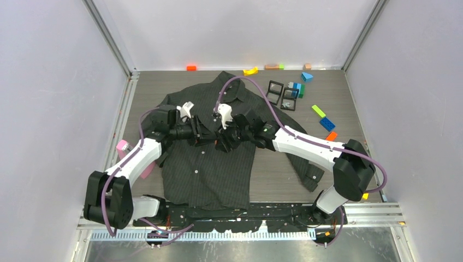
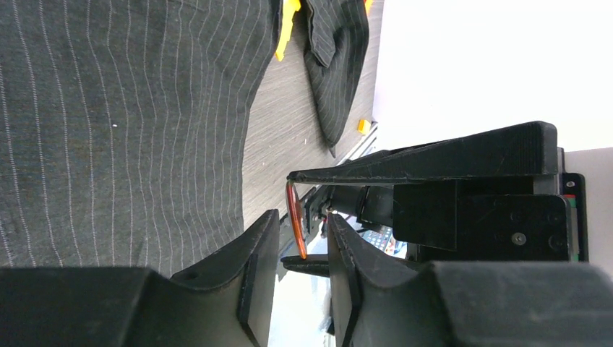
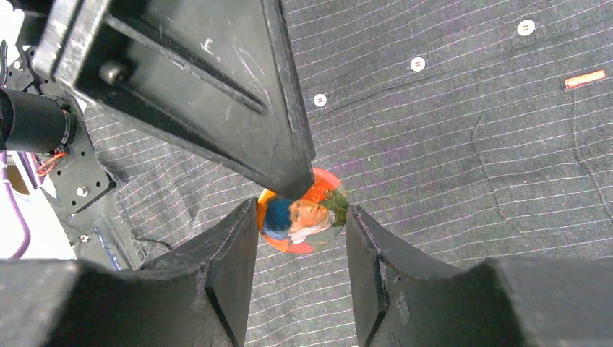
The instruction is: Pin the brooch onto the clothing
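1. While the shirt (image 1: 218, 169) lies flat on the bench (image 1: 153, 87), the right claw (image 3: 301, 217) pinches the brooch (image 3: 307, 213) over its front.
2. Narrowly parted, the left claw (image 2: 302, 219) straddles the brooch; I cannot tell whether it grips.

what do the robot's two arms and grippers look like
The left arm and right arm have white link shells, black joints and purple cables. The left gripper and right gripper each have two black wedge-shaped fingers.

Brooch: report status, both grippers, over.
Right gripper shut on brooch, picture side facing its camera, over shirt front. Left gripper open, one finger each side of the brooch. No obstruction seen.
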Robot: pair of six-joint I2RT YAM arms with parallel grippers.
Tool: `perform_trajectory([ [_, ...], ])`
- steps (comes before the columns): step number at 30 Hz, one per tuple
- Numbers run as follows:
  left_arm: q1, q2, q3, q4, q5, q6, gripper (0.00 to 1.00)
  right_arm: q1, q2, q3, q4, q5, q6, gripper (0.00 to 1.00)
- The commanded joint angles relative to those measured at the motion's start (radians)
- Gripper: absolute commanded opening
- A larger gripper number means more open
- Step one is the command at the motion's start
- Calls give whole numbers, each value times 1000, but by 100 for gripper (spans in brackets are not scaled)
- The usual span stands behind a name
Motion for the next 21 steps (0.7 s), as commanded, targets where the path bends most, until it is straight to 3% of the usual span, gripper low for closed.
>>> perform_trajectory([
  [1, -28, 3, -3, 52, 25, -17, 31, 13, -54, 43, 35, 12, -23, 30],
  [4, -45, 1, -7, 53, 17, -18, 22, 17, -57, 43, 37, 20, -23, 30],
  [8, -51, -18, -20, 54, -4, -26, 0, 20, -64, 34, 40, 35, -22, 30],
  [11, -51, -42, -32, 63, -31, -43, 0, 22, -83, 27, 38, 55, -21, 40],
  [13, -51, -61, -44, 75, -58, -60, 0, 24, -97, 23, 33, 79, -22, 61],
  [19, -51, -102, -96, 152, -116, -140, 0, 43, -137, 23, -15, 171, -46, 81],
  [21, -51, -112, -104, 170, -135, -152, 0, 73, -144, 30, -31, 239, -66, 82],
])
